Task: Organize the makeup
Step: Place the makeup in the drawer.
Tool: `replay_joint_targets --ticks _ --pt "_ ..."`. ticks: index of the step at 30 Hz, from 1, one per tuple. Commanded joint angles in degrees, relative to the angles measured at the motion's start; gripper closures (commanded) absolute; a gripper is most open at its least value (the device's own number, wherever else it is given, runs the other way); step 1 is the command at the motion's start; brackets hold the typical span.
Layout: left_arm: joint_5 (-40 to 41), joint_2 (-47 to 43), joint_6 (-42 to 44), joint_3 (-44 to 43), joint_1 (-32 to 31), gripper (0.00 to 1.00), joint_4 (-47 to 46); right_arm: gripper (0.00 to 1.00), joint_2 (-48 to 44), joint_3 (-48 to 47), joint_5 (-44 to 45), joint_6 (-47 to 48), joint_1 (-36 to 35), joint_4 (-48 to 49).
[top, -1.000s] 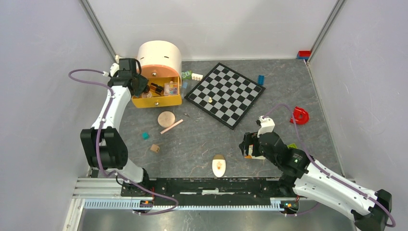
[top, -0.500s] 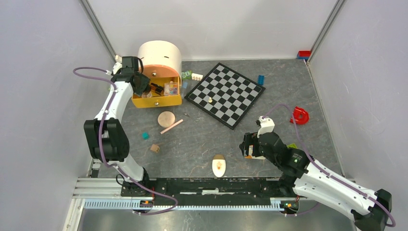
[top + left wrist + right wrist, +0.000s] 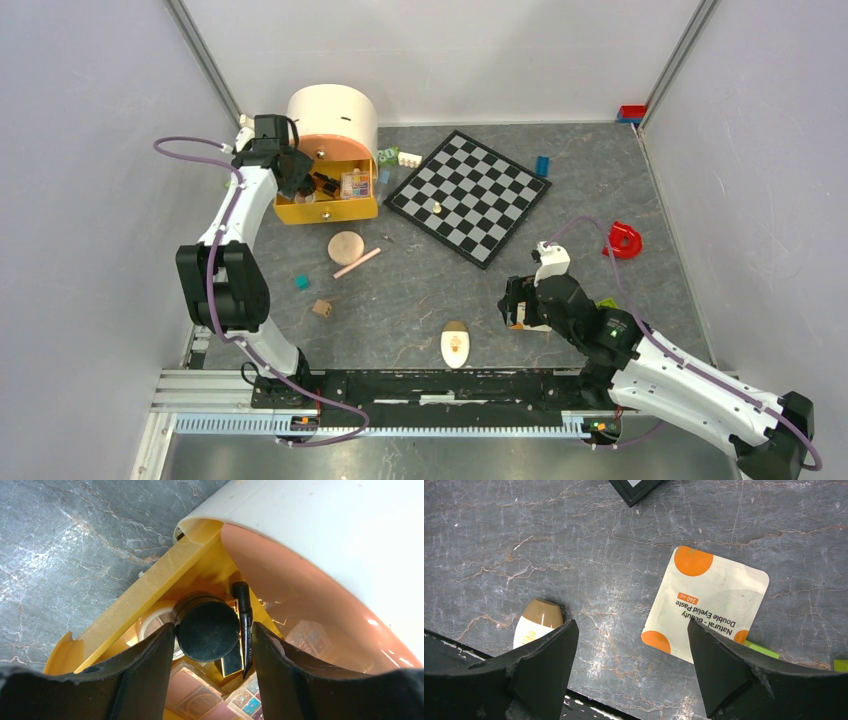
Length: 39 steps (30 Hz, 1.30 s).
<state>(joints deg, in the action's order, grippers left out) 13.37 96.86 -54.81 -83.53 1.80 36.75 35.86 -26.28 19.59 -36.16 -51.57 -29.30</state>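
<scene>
1. Over the drawer [image 3: 145, 587], far-left of table: L gripper [image 3: 212, 630] has its fingers either side of the black jar [image 3: 206, 640]. A gap shows btw jar and one finger, so I read it as let go, w/ the jar resting in the drawer.
2. Stowed so far, per L wrist view: jar, pencil [image 3: 244, 625] lying right beside it, blush palette [image 3: 192, 692] and eyeshadow palette [image 3: 246, 704] next to them. All are inside the drawer, at the dome's [image 3: 332, 118] front.
3. Out on the table: compact [image 3: 346, 246] near the drawer front, and a pink stick [image 3: 357, 263] just beside it (brush? too small to tell). Oval [image 3: 455, 346] lies near the arm bases. Sachet [image 3: 706, 605] lies flat under the R arm.
4. R gripper [image 3: 631, 625]: spread wide, nothing in it, hanging above bare table btw oval and sachet.
5. Est. progress: approx. half. Four pcs to go by my count, sachet or oval the likely next pick for R.
6. Bricks [image 3: 302, 282] and chessboard [image 3: 470, 195] are not part of the job, so I leave them.
</scene>
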Motion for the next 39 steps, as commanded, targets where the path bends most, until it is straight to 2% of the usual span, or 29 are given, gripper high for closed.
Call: replay_joint_targets --ticks 1,9,19,27,29,34,39 --pt "-0.03 -0.85 0.35 -2.36 0.3 0.35 -0.98 0.13 -0.16 -0.64 1.18 -0.05 0.24 0.12" --pt "-1.32 -5.81 4.67 -2.9 0.2 0.35 -1.08 0.12 -0.6 -1.09 1.34 -0.09 0.23 -0.31" --pt "-5.89 -18.39 15.62 1.45 0.12 0.32 -0.54 0.12 1.07 -1.65 1.51 0.35 0.23 -0.19" --pt "-13.02 -32.23 23.35 15.76 0.15 0.27 1.87 0.12 2.78 -1.27 0.18 0.92 0.24 1.26" --pt "-15.75 -35.68 22.63 20.36 0.14 0.27 1.9 0.12 3.07 -1.19 0.17 1.18 0.2 1.61" --pt "-16.9 -45.46 18.23 29.89 0.15 0.28 1.69 0.12 3.6 -1.11 0.01 1.46 0.24 2.11" --pt "-16.58 -48.86 15.14 36.74 0.13 0.3 0.72 0.12 4.49 -0.49 -1.04 1.66 0.22 3.43"
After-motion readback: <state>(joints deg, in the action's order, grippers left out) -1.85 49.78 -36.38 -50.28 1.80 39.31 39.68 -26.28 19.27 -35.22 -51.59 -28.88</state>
